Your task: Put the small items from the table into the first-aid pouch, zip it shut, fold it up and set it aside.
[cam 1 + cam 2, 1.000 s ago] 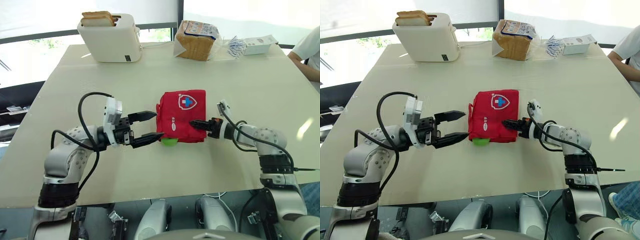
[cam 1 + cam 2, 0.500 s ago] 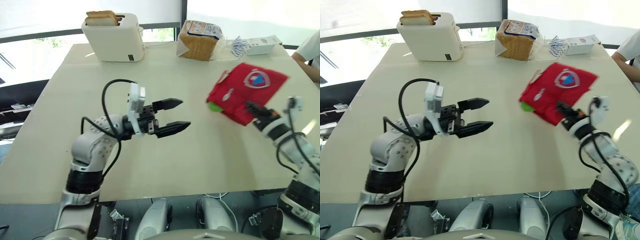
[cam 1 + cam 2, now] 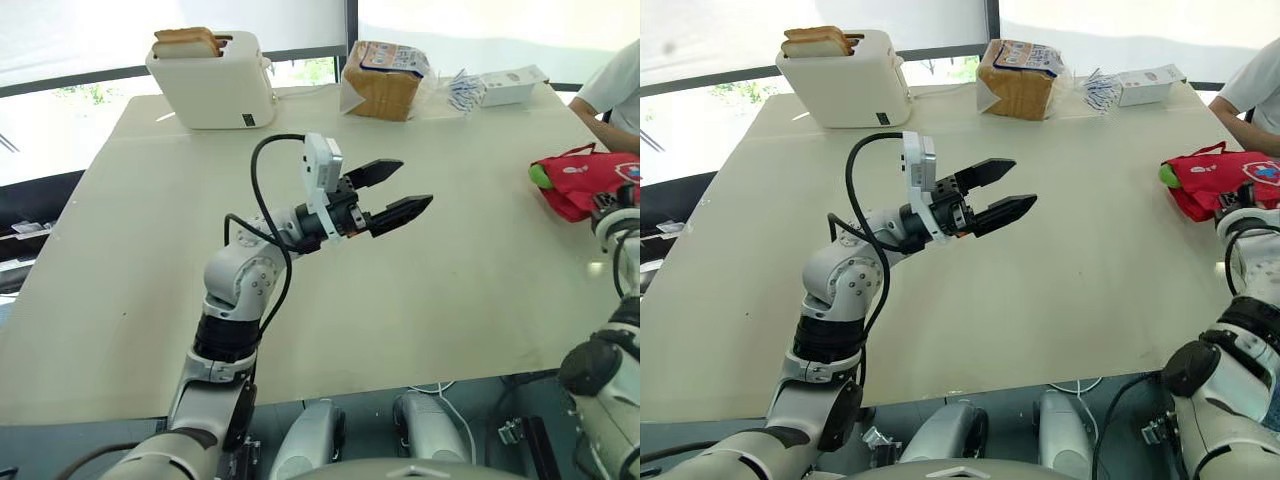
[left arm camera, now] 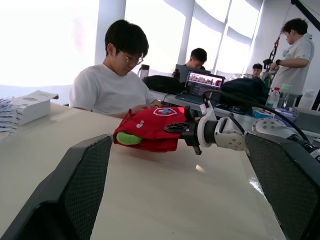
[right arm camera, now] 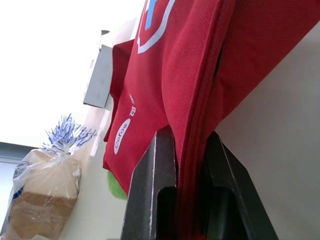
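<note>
The red first-aid pouch (image 3: 578, 178) is held just above the table's right edge, its white-and-blue cross badge (image 4: 164, 111) facing up. A green item (image 3: 541, 175) pokes out of its left end. My right gripper (image 5: 190, 200) is shut on a fold of the pouch, red fabric pinched between its black fingers (image 5: 150, 190); in the left wrist view it (image 4: 177, 127) grips the pouch's right end. My left gripper (image 3: 415, 182) hovers open above the middle of the table, holding nothing and pointing toward the pouch from well to its left.
A white toaster (image 3: 210, 80) holding bread slices, a bagged bread loaf (image 3: 385, 80), blue-and-white packets (image 3: 462, 90) and a white box (image 3: 510, 85) line the far edge. A person in a white shirt (image 4: 107, 92) sits just beyond the pouch, others behind.
My right gripper has carried the pouch from the table's middle, up and over, to the right edge. My left arm has reached forward and right, still open. The camera has shifted too.
</note>
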